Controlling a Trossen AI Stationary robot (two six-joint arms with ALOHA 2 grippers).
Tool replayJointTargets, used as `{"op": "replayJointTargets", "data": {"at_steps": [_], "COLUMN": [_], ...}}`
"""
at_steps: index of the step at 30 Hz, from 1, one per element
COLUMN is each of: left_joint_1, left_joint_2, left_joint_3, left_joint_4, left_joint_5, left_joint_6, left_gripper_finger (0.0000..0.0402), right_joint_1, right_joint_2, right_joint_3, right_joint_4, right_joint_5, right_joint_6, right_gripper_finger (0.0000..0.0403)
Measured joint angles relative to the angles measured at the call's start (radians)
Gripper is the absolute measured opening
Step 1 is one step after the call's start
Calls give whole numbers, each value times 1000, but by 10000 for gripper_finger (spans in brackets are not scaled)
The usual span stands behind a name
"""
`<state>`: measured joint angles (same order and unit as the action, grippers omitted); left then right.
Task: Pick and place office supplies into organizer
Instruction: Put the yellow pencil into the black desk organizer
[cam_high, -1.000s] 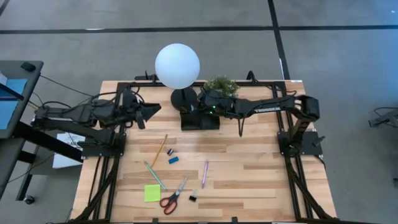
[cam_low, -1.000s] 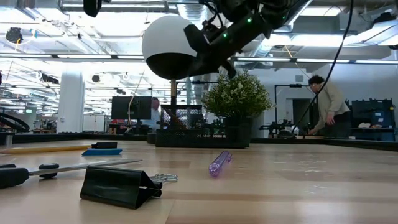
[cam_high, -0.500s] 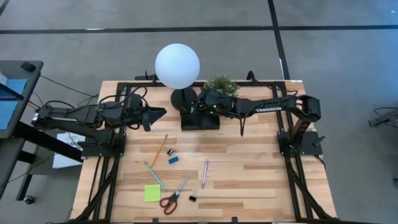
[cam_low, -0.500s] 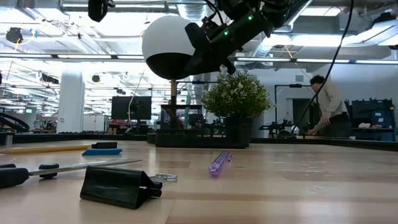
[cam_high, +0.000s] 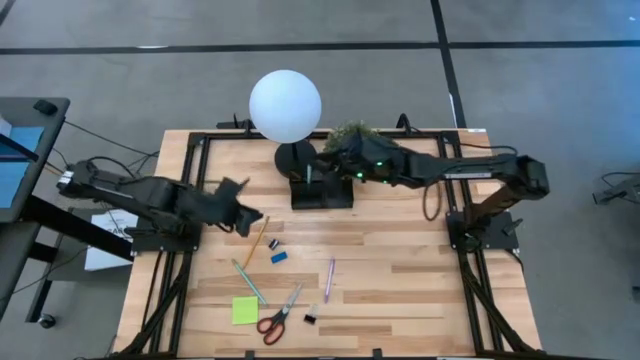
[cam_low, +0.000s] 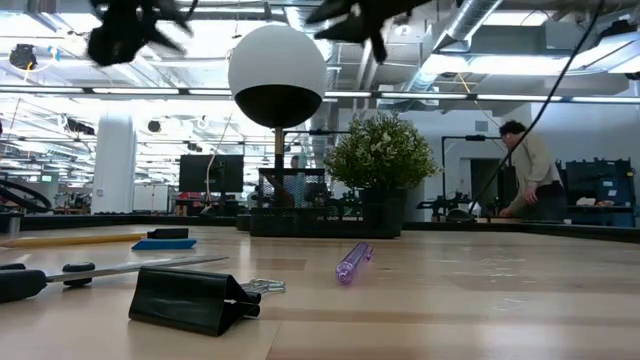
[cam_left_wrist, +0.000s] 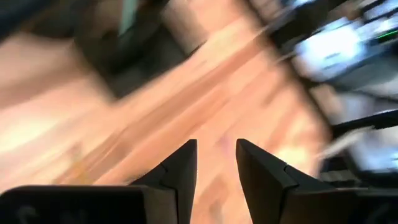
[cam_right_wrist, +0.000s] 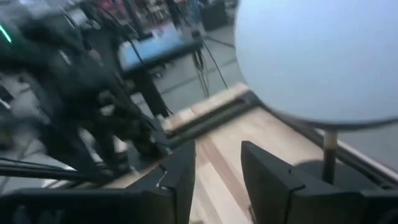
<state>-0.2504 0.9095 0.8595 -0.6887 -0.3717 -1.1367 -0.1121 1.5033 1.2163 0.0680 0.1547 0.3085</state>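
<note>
The organizer (cam_high: 322, 192), a small black tray, stands at the far middle of the table beside the lamp base, with a thin teal pen (cam_high: 308, 175) upright in it. On the wood lie a wooden pencil (cam_high: 256, 243), a blue eraser (cam_high: 279, 257), a teal pen (cam_high: 248, 281), a purple pen (cam_high: 329, 278), a lime sticky pad (cam_high: 245, 310), red-handled scissors (cam_high: 278, 315) and a black binder clip (cam_high: 310, 317). My left gripper (cam_high: 255, 220) hangs part open well above the table near the pencil's far end, holding nothing (cam_left_wrist: 214, 168). My right gripper (cam_high: 333, 160) is part open and held high over the organizer (cam_right_wrist: 217, 168).
A lamp with a white globe (cam_high: 285, 105) on a round black base (cam_high: 297, 160) stands left of the organizer. A potted plant (cam_low: 380, 155) sits behind it. Black frame rails (cam_high: 190, 150) border the table. A person (cam_low: 525, 165) works in the room beyond.
My left gripper has swung from the far left toward the table's near edge, sinking and tipping downward, to well above the table near the pencil. My right gripper has risen over the organizer.
</note>
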Motion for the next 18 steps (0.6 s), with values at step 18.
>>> {"op": "replayJointTargets", "data": {"at_steps": [18], "left_joint_1": [271], "left_joint_2": [562], "left_joint_3": [0], "left_joint_4": [-62], "left_joint_5": [289], "left_joint_6": [75], "left_gripper_finger": [107], "right_joint_1": [75], "right_joint_2": [-15], "right_joint_3": [0], "right_joint_4": [-12], "right_joint_5": [0], "right_joint_6": [32], "right_gripper_finger": [118]}}
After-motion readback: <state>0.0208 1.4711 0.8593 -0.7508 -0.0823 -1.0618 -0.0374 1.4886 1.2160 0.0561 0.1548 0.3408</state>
